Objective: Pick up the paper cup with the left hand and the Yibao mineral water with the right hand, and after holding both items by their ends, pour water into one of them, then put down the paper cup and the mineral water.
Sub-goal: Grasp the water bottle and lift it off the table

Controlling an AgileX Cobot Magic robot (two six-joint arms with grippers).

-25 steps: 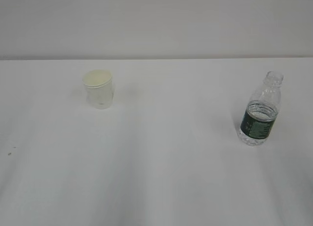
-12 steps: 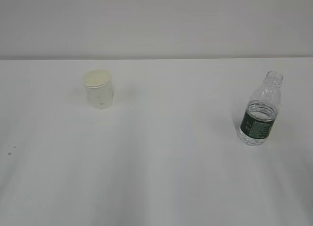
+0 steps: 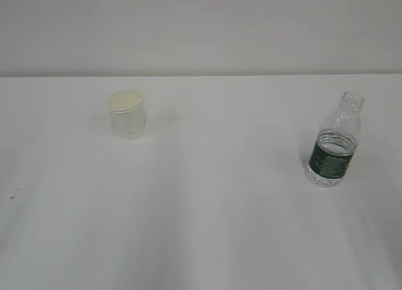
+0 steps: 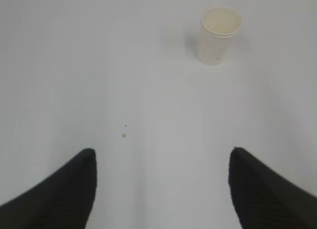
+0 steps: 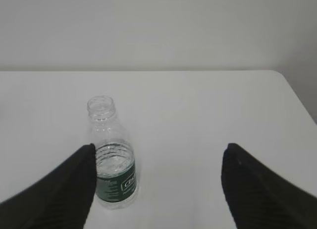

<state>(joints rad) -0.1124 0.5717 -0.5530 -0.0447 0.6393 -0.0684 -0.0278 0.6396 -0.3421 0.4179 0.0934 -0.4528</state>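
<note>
Two things stand on the white worktop (image 3: 207, 227), well apart from each other. On the left of the exterior view is the paper cup (image 3: 127, 115), upright, its cream inside showing under the rolled rim. On the right is the Yibao mineral water (image 3: 335, 142), also upright, with no cap on its neck and its dark green label band round the middle; water fills the lower part, up to about the top of the label.

Neither arm shows in the exterior view. From the left wrist view, the left hand's gripper (image 4: 163, 189) hangs above bare worktop with its two black fingers (image 4: 64, 189) spread wide and nothing between them. The paper cup (image 4: 219, 35) stands well ahead of it, off to the right of the line between the fingers, untouched. Two tiny specks (image 4: 124, 135) lie on the surface between the gripper and the cup.

From the right wrist view, the right hand's gripper (image 5: 158, 189) is likewise spread wide and holds nothing. The bottle (image 5: 111, 159) stands ahead of it, toward the left finger (image 5: 59, 194), whose edge overlaps the bottle's lower left side in the picture; whether they touch cannot be told. A plain pale wall (image 5: 158, 26) rises behind the far edge of the worktop.
</note>
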